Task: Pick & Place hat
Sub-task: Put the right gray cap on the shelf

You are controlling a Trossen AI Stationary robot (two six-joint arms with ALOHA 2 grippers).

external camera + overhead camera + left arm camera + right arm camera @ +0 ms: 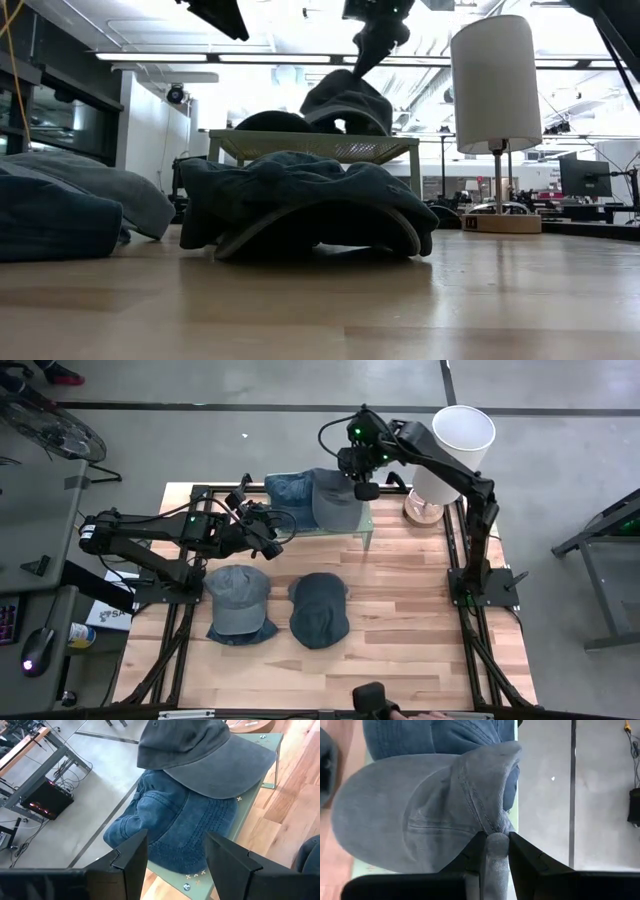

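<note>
Between the right gripper (496, 851) fingers a fold of the grey hat (420, 810) is pinched tight, so the crown bunches while the brim sags beneath onto the denim hat (185, 825) already lying on the green stand (260, 755); the grip looks kept to steer the drop. Farther out, the left gripper (176, 857) hangs spread and empty beside the stand; three more hats (238, 598) wait on the worktop (400, 610)

The grey cap (335, 500) partly hides, seemingly, the denim cap (290, 490).
</note>
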